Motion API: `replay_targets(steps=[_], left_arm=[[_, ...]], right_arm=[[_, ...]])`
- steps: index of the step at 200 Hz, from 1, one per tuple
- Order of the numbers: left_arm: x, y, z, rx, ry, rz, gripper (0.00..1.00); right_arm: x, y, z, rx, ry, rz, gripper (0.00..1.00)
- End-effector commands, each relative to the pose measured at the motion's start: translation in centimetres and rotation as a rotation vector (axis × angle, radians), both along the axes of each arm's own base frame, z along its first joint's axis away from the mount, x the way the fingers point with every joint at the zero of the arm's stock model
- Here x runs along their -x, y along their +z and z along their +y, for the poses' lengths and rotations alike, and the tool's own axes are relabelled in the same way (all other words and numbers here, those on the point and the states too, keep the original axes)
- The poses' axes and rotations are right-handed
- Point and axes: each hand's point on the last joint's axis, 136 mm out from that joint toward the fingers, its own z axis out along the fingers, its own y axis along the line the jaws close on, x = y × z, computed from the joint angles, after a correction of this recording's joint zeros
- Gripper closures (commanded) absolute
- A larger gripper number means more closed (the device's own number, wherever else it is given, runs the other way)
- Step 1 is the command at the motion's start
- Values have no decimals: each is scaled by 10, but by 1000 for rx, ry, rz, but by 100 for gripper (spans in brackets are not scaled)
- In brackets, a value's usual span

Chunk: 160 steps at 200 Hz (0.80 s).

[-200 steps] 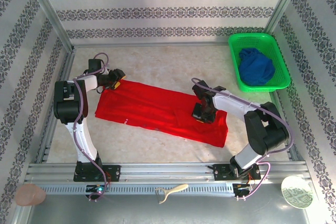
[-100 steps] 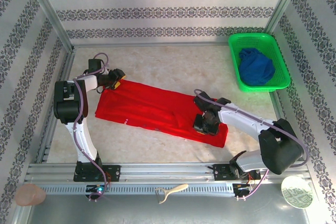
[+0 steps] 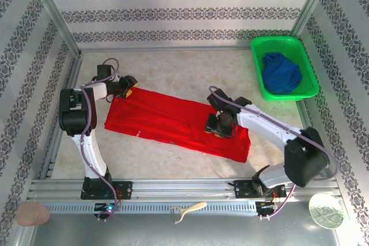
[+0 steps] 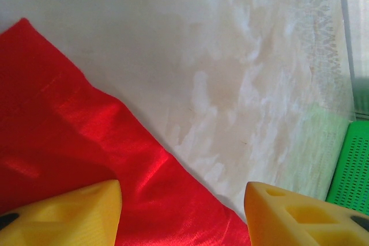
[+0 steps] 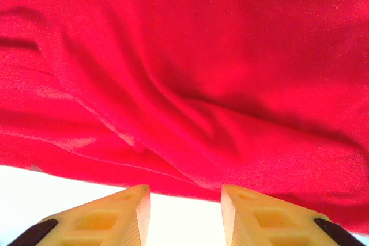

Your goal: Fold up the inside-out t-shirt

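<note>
Top external view: the inside-out t-shirt (image 3: 173,120) lies flat as a long red band slanting across the desk (image 3: 190,73).
It looks like soft, light, limp cloth. It would probably sag and crease when lifted and slide on the smooth desk, so a corner or hem, pinched through every layer, is likely the best hold. Plain red faces up, slightly glossy, with shallow wrinkles toward its near right end. The left tool (image 3: 128,89) sits at the far left corner, fingers spread wide and gripping nothing. The right tool (image 3: 220,126) is over the near right end, fingers also apart and empty. Well apart, a green basket (image 3: 256,67) holds a dark blue garment (image 3: 281,73).
</note>
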Motion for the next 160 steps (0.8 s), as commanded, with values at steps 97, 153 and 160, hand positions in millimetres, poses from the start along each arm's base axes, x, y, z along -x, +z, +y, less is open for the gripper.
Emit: replay_targets(steps=[97,153,160], left_arm=[[-14,33,26,-150,8,-11,41],[35,-21,37,-212,21,154,41],[43,-24,38,-219,25,171,41]], right_arm=[[-62,-58,-38,30,-228,46,58],[-59,-75,-61,54,-288,126,56],[-62,-76,-63,54,-287,126,56]])
